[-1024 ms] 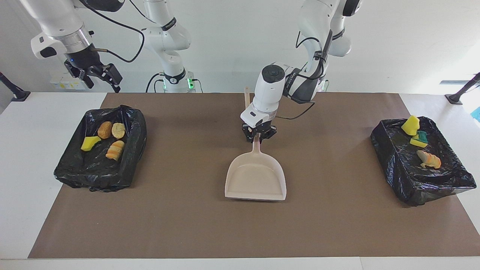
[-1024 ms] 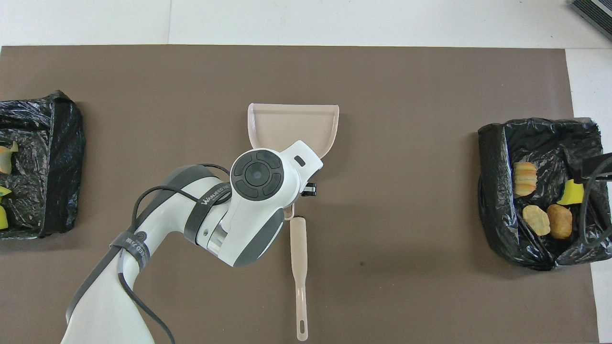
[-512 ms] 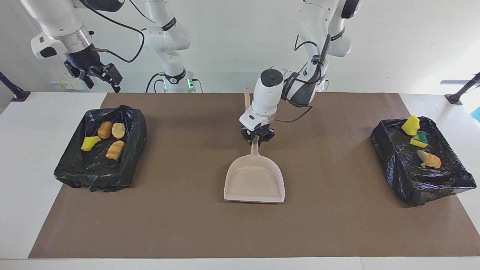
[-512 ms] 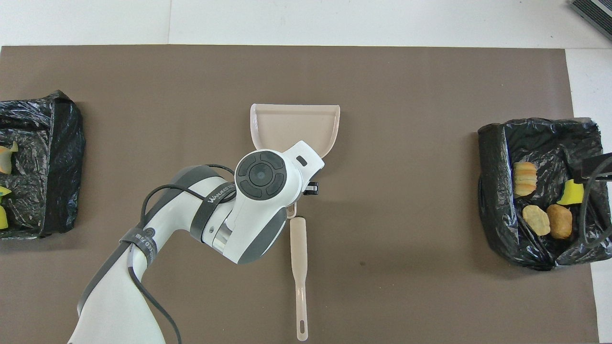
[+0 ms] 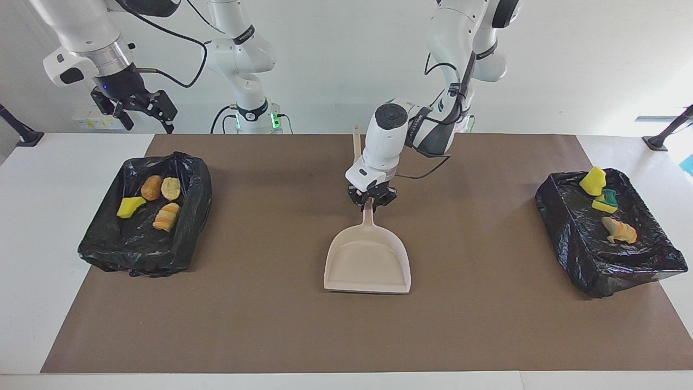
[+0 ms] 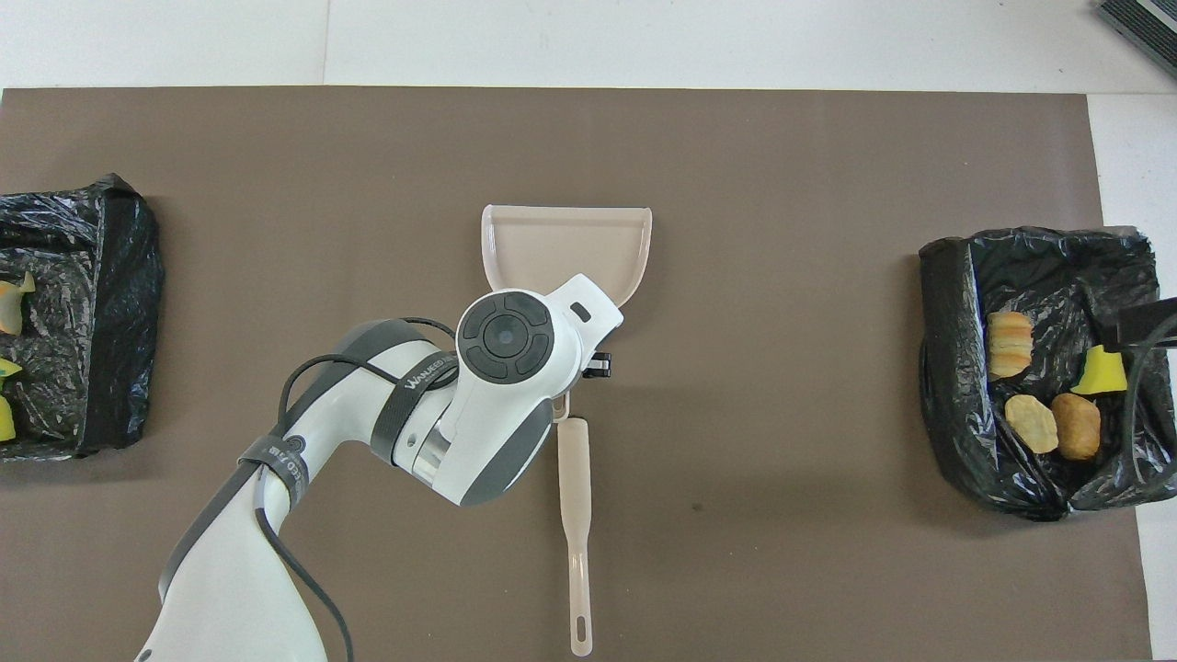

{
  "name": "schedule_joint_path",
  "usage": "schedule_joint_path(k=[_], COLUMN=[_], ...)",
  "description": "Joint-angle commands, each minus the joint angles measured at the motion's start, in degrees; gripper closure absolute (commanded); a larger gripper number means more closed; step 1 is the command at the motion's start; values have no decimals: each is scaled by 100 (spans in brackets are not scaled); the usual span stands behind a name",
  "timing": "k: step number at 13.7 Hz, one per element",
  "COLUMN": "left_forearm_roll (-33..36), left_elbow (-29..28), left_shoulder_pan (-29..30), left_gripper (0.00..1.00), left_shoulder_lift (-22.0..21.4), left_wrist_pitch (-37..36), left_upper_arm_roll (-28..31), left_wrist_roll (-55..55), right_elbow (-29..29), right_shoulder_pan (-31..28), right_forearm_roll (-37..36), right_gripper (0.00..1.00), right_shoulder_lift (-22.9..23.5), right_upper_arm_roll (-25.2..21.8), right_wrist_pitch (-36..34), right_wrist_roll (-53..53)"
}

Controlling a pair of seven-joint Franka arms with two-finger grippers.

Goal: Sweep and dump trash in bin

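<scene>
**Left arm grips dustpan at centre of a swept table**

The left gripper (image 5: 371, 199) is pinched tight on the thin handle of the beige dustpan (image 5: 368, 262), its fingertips pressed against the stem just above the scoop. The pan, a smooth plastic scoop with raised side walls and a straight open lip, sits flat on the brown mat (image 5: 270, 325), lip turned away from the robots. Nearer to the robots than the dustpan, and in line with its handle, lies a slim beige brush handle (image 6: 576, 533) with a hanging hole at its end.

The trash is all in the two bins. Toward the right arm's end of the table from the dustpan, a shallow bin lined with crinkled, glossy black plastic (image 5: 178, 238) holds four pieces (image 5: 157, 200): one yellow sponge wedge and three orange-tan bread-like lumps, one of them ribbed. Toward the left arm's end from the dustpan, a second black-lined bin (image 5: 574, 244) holds three pieces (image 5: 603, 197): a yellow sponge chunk, a yellow-and-green sponge, and an orange-tan lump.

The right gripper (image 5: 143, 111) waits in the air with its fingers spread, holding nothing, above the table edge beside the first bin.

The matte mat covers most of a white table (image 5: 32, 244); a plain white wall stands at the robots' backs.
</scene>
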Motion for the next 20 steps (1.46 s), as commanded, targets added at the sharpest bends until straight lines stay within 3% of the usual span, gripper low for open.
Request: schedule_joint_path(k=[1,2,3,4,11,20], left_forearm_roll=[-82,-82,-82,-91,-56,-231], left_elbow=[-3,-3,15,15,427,1359], left_shoulder_pan=[-51,-42,-16,36,677,2206], left_gripper=[52,42,15,0,0,0], left_shoulder_lift=[-71,-124,-246,-360,-1011,-1047], left_wrist_pitch=[-3,-108,-283,-415,-1470,-2929], left_upper_arm_roll=[96,105,105,131,166,193], left_wrist_roll=[15,-3,-38,-47,75,1901], right_elbow=[-131,-149,-149,-149,-140,-149], right_shoulder_pan=[181,356,445,446,350,349], right_forearm_roll=[-29,-142,-230,-222,180,235], right_gripper=[0,0,0,0,0,0], right_shoulder_lift=[-103,-112,-112,-112,-121,-130], right_upper_arm_roll=[22,31,31,31,22,-13], right_wrist_pitch=[85,50,41,49,-83,-127], right_wrist_roll=[-120,-111,-76,-41,118,109])
